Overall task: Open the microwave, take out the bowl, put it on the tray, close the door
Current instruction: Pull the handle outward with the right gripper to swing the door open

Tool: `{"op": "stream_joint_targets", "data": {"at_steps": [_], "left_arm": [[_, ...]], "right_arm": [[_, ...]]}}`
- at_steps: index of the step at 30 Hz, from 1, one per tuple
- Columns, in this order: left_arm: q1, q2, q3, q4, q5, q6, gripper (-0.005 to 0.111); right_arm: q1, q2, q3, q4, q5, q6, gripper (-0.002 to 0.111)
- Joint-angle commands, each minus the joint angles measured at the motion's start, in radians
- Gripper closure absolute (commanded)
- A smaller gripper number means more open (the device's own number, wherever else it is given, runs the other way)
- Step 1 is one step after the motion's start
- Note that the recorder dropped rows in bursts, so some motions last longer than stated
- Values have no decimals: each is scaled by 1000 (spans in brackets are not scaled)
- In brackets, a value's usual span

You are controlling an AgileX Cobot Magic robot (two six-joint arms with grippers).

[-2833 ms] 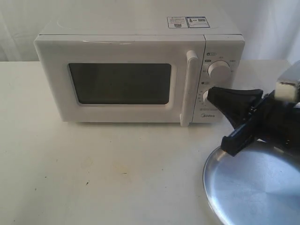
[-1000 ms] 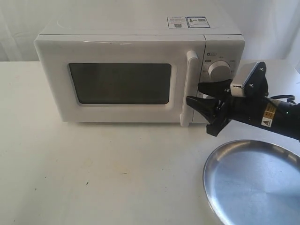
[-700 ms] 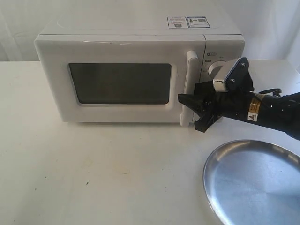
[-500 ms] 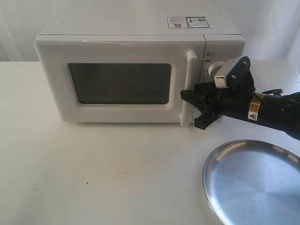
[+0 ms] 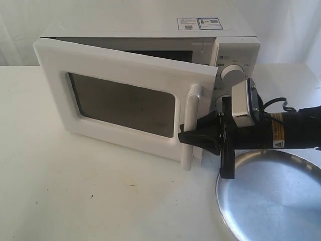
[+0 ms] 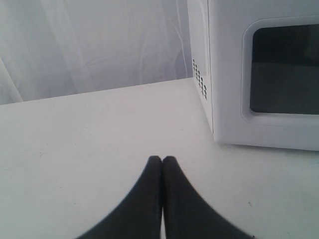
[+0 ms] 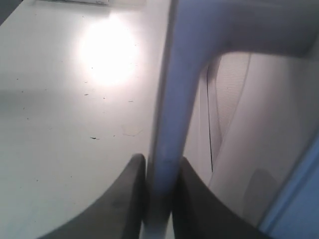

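Observation:
The white microwave [image 5: 235,47] stands at the back of the table with its door [image 5: 120,103] swung partly open toward the front. My right gripper [image 5: 186,136] is shut on the door's vertical white bar handle [image 5: 190,125]; the right wrist view shows the handle [image 7: 172,124] clamped between both black fingers of my right gripper [image 7: 160,164]. The silver tray [image 5: 273,198] lies at the front right, under the right arm. The bowl is hidden. My left gripper [image 6: 162,162] is shut on nothing, high over the table beside the microwave's left side [image 6: 199,74].
Two round knobs [image 5: 229,74] sit on the panel just behind the right arm. A black cable trails behind the right wrist [image 5: 276,103]. White cloth hangs behind the table [image 5: 100,201].
My right gripper closed on the handle and pulled toward the front left. The door, shut half a second ago, now stands partly open. The tray has not moved.

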Motion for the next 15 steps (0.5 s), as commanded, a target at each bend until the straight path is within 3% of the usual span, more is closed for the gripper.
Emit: {"op": "stream_joint_targets", "data": {"at_steps": [1,2,4,5,6,8,11,15], "left_arm": [[-2,-2,-3,-6,3,0,107],[-2,-2,-3,-6,3,0,107],[-2,-2,-3,-6,3,0,107],[-2,-2,-3,-6,3,0,107],[-2,-2,-3,-6,3,0,107],[-2,-2,-3,-6,3,0,107],[-2,-2,-3,-6,3,0,107],[-2,-2,-3,-6,3,0,107]], "right_arm": [[11,-17,4,11,-7,44,105],[11,-17,4,15,-7,53,101],[11,-25,4,7,-7,125,77],[11,-40,4,-8,-7,162,59],[11,-50,4,-19,-7,188,53],[11,-88,4,-65,6,265,53],[11,-188,43,-86,34,301,66],[11,-301,109,-92,289,353,67]]}}
